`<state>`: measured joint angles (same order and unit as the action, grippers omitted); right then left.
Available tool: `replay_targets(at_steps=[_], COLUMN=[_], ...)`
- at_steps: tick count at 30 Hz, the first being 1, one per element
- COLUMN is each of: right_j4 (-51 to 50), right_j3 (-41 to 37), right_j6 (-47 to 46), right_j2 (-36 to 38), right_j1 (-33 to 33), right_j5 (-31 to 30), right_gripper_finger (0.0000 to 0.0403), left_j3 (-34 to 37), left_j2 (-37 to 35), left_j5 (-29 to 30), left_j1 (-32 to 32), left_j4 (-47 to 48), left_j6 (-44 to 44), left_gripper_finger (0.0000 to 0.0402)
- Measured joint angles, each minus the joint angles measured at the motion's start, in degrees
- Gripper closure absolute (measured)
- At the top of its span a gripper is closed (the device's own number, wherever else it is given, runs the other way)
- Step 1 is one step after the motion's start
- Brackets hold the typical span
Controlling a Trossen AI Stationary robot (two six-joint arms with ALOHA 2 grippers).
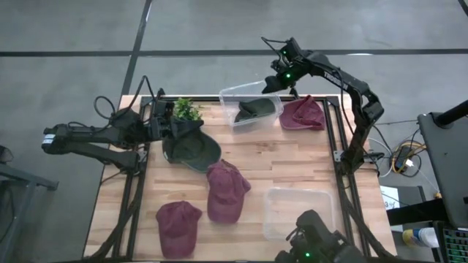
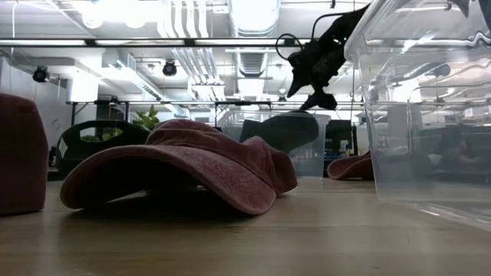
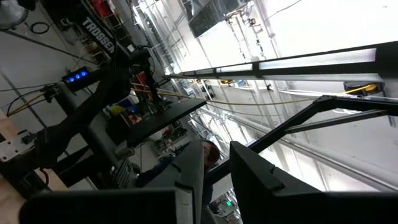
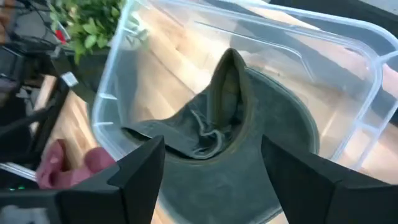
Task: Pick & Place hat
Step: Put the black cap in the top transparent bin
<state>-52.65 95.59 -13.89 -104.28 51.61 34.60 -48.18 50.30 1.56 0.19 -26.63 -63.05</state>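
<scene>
- Right end effector hangs over the clear plastic bin at the far edge of the wooden worktop; its fingers stand wide apart with nothing between them.
- Dark green cloth cap lies crumpled inside that bin, free of the fingers, so one placement looks done.
- Left to do, as I judge it: three maroon caps sit loose on the worktop, one just right of the bin, one mid-table, one near the front-left; a second dark green cap lies by the left arm.
- Second clear bin at the front right looks empty.
- Left end effector waits at the left, beside the small green plant; its wrist view points up at the ceiling, fingers seem close together with a narrow gap, possibly touching the second green cap, cannot tell.
- Low view: mid-table maroon cap blocks much of the worktop; the front bin is cut off at the right.
</scene>
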Motion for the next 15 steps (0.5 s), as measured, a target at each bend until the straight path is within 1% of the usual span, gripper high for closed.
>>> replay_targets(at_steps=[4, 7, 9, 12, 15], right_j4=[-4.73, -10.46, -13.77, -17.58, -19.20], right_j3=[3.00, 6.02, 8.04, 11.39, 14.27], right_j6=[-0.43, 1.71, 3.54, 4.45, 4.95], right_j2=[1.10, 1.58, 2.07, 3.11, 4.28], right_j1=[0.48, 0.14, -1.18, -3.87, -6.87], right_j5=[1.57, 4.08, 5.94, 6.82, 6.98], right_gripper_finger=[0.0141, 0.0147, 0.0152, 0.0160, 0.0167], left_j3=[0.00, 0.00, 0.10, 0.34, 0.48], left_j2=[0.01, 0.02, 0.02, -0.07, -0.12], left_j5=[0.01, 0.00, 0.00, 0.00, 0.35], left_j1=[0.20, 0.36, 0.63, 1.22, 2.05], left_j4=[0.04, 0.07, 0.13, 2.47, 8.33], left_j6=[0.27, 1.91, 3.47, 2.21, -0.27], left_gripper_finger=[0.0330, 0.0330, 0.0330, 0.0330, 0.0330])
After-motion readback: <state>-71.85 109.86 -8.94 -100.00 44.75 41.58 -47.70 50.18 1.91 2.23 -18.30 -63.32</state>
